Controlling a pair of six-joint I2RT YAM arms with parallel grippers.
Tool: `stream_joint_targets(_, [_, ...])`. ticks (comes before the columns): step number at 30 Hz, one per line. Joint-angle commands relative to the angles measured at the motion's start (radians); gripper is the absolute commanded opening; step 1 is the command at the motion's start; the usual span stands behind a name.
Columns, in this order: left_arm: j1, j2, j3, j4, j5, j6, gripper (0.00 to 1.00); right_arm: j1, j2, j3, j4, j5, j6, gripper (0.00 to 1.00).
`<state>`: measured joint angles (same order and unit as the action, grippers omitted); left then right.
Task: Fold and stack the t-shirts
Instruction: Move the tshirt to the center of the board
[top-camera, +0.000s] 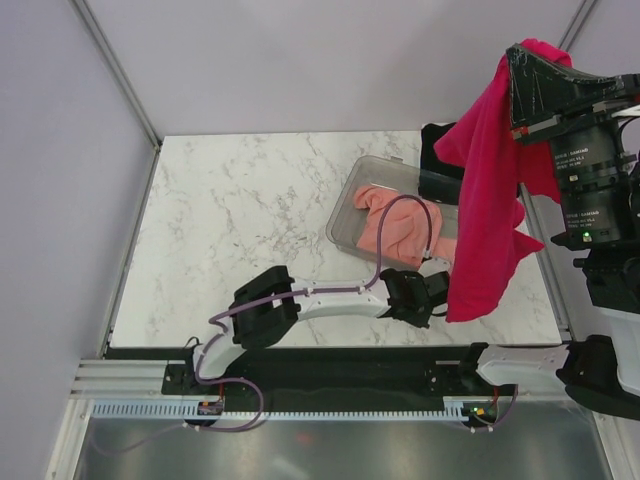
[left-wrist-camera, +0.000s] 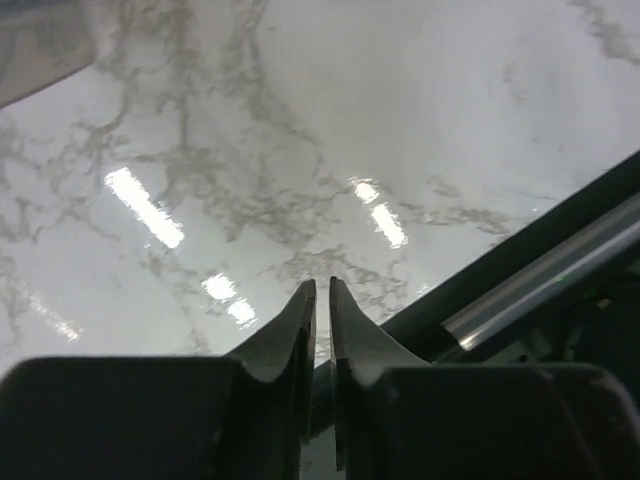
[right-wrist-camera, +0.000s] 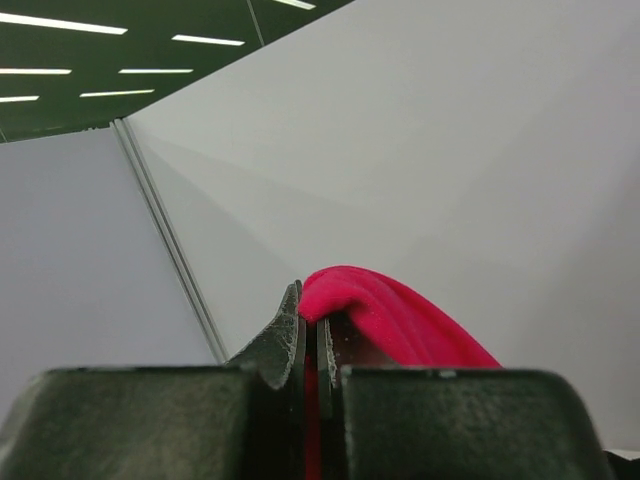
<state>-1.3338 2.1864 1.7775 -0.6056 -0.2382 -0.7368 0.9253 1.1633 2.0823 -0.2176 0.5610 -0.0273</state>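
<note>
Crimson t-shirt (top-camera: 490, 200) hangs between six and seven o'clock from the right pincer (right-wrist-camera: 310, 310), which is clamped on its top fold, likely raised so the cloth drapes free of the worktop (top-camera: 250, 230). Left pincer (left-wrist-camera: 322, 300) is closed and empty at six o'clock of the clear bin (top-camera: 343, 208), which holds the salmon-pink t-shirt (top-camera: 395, 235).

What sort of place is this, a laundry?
Probably a lab test booth: plain grey panel walls box in a marble-look table, with two robot arms bolted along its near edge, the right gripper holding up a crimson t-shirt.
</note>
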Motion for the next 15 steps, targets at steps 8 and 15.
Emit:
stream_joint_targets(8, [0.184, -0.581, -0.321, -0.034, -0.132, 0.016, 0.41, 0.0, -0.06, -0.033, 0.093, 0.001, 0.003, 0.0])
stream_joint_targets(15, [0.549, -0.578, -0.448, 0.148, 0.022, 0.218, 0.66, 0.0, -0.106, -0.128, 0.086, -0.018, 0.081, 0.0])
